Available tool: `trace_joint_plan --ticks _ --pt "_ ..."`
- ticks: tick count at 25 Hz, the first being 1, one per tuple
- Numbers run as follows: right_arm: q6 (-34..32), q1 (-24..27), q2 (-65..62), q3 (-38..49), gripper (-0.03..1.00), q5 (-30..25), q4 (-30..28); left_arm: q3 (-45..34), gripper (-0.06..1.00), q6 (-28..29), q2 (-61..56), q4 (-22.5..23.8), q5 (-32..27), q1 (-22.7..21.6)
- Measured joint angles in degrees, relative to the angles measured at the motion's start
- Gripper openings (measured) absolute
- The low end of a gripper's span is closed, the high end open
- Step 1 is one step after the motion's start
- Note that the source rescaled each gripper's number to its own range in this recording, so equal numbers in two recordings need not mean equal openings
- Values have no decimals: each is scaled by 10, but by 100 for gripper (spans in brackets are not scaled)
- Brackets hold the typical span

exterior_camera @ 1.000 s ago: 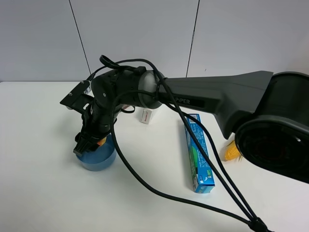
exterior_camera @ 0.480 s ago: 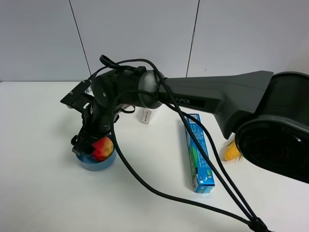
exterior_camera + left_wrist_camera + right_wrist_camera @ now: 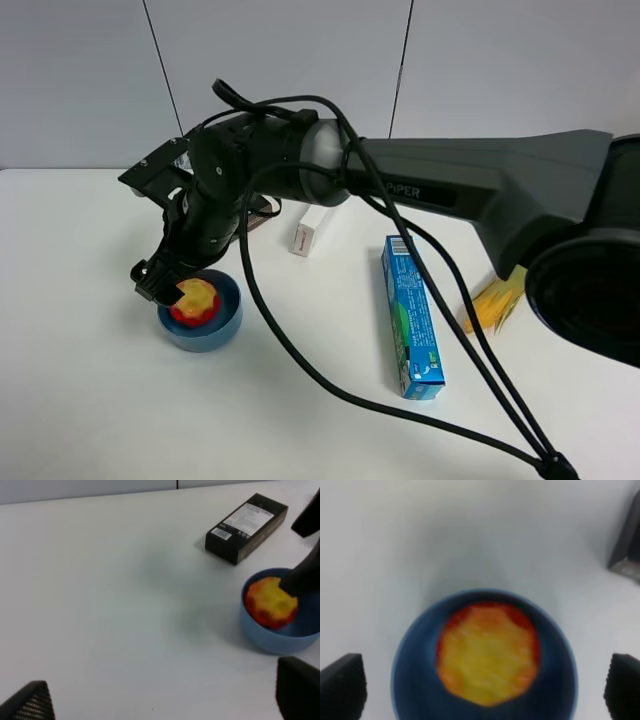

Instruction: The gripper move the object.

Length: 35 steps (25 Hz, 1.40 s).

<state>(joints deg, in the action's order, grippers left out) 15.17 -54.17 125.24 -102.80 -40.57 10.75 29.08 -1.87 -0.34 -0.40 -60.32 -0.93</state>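
Observation:
The object, a bumpy red, yellow and orange ball, lies free inside a blue bowl on the white table. It also shows in the left wrist view and the right wrist view. My right gripper reaches across to the left and hangs just above the bowl's left rim, open and empty. In the right wrist view the right gripper has its fingertips wide apart, either side of the bowl. My left gripper is open and empty, off to one side of the bowl.
A long blue carton lies right of centre. A small white box sits behind the bowl. A black box lies near the bowl. A yellow corn cob shows blurred at the right, by the big arm. Black cables trail across the table.
The right gripper opened and let the ball go into the bowl, then rose. The ball, first hidden by the jaws, now lies in plain view.

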Motion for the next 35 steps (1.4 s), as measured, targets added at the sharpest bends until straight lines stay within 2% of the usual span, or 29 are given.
trace_joint_plan --ticks 4,10,17,20,26,29,32,35 --pt "-8 0 -31 0 95 -5 0 0 100 0 0 0 0 0" --pt "-18 0 -104 0 95 -28 -7 0 100 0 0 0 0 0" --pt "-23 0 -189 0 95 -75 -92 0 100 0 0 0 0 0" --pt "-33 0 -210 0 95 -75 -137 0 100 0 0 0 0 0" --pt "-45 0 -220 0 95 -95 -151 0 100 0 0 0 0 0" --pt "-45 0 -220 0 95 -132 -151 0 100 0 0 0 0 0" --pt "-45 23 -220 0 95 -179 -149 0 100 0 0 0 0 0" --pt "-45 84 -221 0 95 -222 -138 0 100 0 0 0 0 0"
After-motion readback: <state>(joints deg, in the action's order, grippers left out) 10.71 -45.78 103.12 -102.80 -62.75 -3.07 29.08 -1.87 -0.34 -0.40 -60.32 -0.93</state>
